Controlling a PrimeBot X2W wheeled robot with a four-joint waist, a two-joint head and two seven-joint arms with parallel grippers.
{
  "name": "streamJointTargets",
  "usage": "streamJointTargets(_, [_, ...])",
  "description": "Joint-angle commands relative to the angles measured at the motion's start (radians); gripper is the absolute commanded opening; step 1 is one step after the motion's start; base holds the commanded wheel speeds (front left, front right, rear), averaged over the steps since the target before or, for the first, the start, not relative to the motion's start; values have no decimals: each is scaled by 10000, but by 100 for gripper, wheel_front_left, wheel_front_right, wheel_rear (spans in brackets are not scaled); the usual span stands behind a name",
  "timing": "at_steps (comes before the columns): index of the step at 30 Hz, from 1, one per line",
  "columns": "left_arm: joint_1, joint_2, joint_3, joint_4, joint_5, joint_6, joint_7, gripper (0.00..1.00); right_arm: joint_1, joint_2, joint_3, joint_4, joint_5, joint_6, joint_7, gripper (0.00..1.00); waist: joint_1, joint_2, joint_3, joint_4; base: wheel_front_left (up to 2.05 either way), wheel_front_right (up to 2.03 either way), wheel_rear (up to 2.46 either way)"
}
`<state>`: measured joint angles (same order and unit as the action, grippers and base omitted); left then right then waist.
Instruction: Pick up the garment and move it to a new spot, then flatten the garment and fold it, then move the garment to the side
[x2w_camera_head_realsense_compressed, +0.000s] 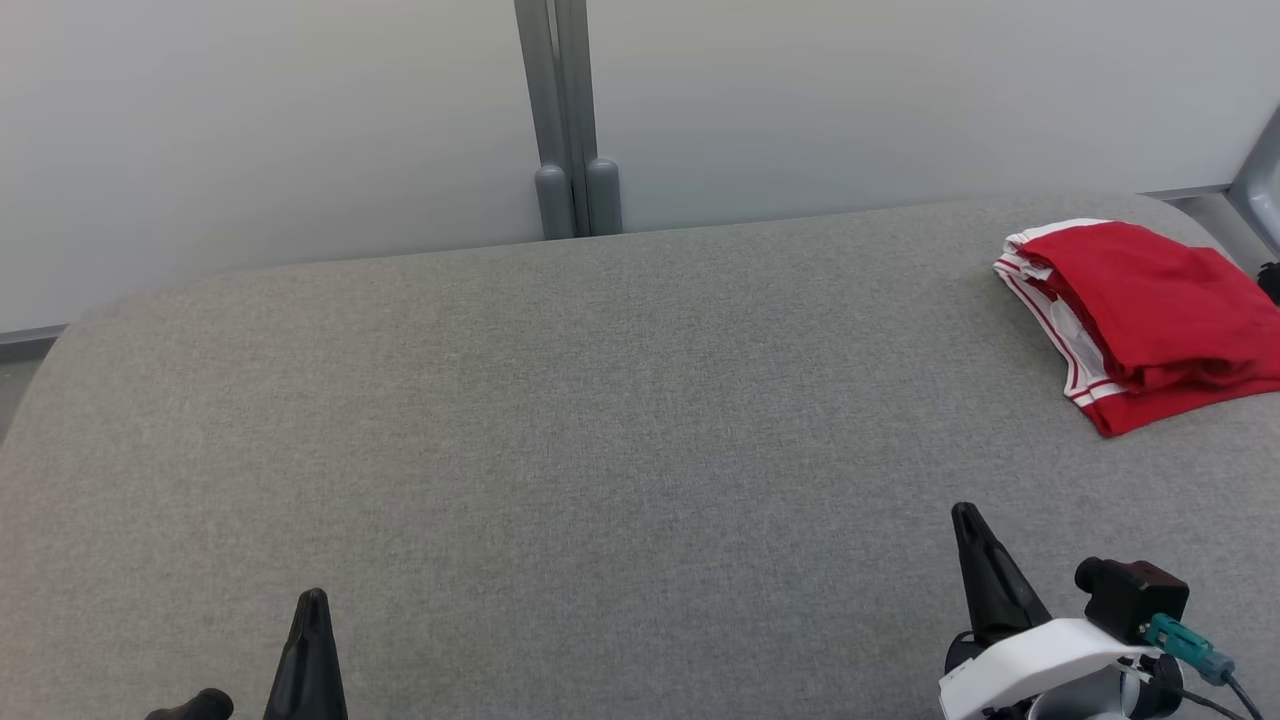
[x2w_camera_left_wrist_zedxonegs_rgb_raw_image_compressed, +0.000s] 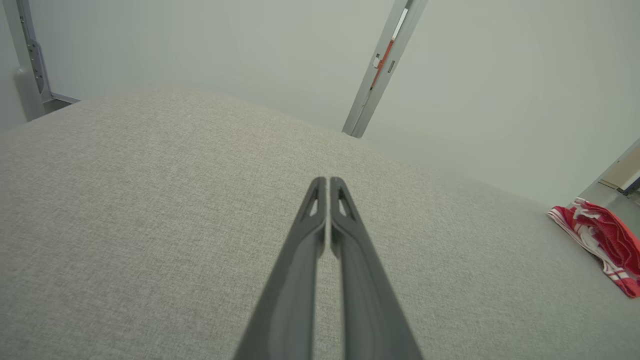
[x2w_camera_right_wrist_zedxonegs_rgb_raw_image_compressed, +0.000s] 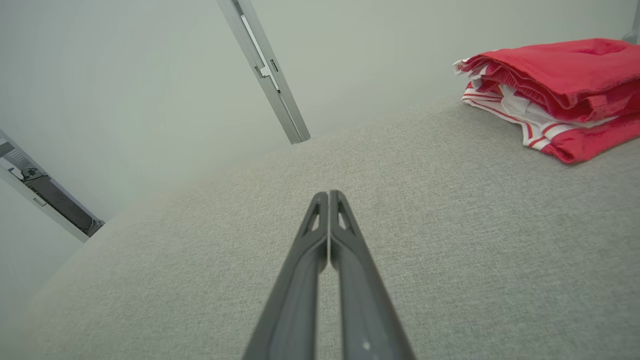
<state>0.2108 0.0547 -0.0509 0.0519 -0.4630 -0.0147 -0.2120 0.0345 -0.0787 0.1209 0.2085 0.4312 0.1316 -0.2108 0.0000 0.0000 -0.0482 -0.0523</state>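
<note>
A red garment (x2w_camera_head_realsense_compressed: 1150, 310) with white stripes lies folded at the far right of the grey table (x2w_camera_head_realsense_compressed: 560, 440), near its right edge. It also shows as the garment (x2w_camera_left_wrist_zedxonegs_rgb_raw_image_compressed: 607, 242) at the right of the left wrist view and the garment (x2w_camera_right_wrist_zedxonegs_rgb_raw_image_compressed: 560, 87) at the upper right of the right wrist view. My left gripper (x2w_camera_head_realsense_compressed: 312, 600) stands at the lower left, shut on nothing, its fingers pressed together (x2w_camera_left_wrist_zedxonegs_rgb_raw_image_compressed: 325, 181). At the lower right my right gripper (x2w_camera_head_realsense_compressed: 965, 512) is shut and empty too (x2w_camera_right_wrist_zedxonegs_rgb_raw_image_compressed: 327, 194), well short of the garment.
A pale wall with a grey upright post (x2w_camera_head_realsense_compressed: 568, 120) runs behind the table. The table's back edge curves down at both corners. A grey frame part (x2w_camera_head_realsense_compressed: 1262, 180) stands at the far right behind the garment.
</note>
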Motion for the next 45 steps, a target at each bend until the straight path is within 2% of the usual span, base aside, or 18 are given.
streamJointTargets(1, [-361, 116, 67, -45, -510, -74, 66, 0, -317, -60, -84, -109, 487, -2, 110, 0, 0, 0, 7, 8, 0, 0, 0])
streamJointTargets(19, [-1088, 242, 239, 470, -3364, -354, 673, 0, -605, -103, -472, -11, 3373, -5, 737, 0, 0, 0, 89, 92, 0, 0, 0])
streamJointTargets(45, [-1885, 313, 546, 970, -6558, -667, 1454, 0, -929, -89, -1001, 109, 6644, -7, 1531, 0, 0, 0, 208, 213, 0, 0, 0])
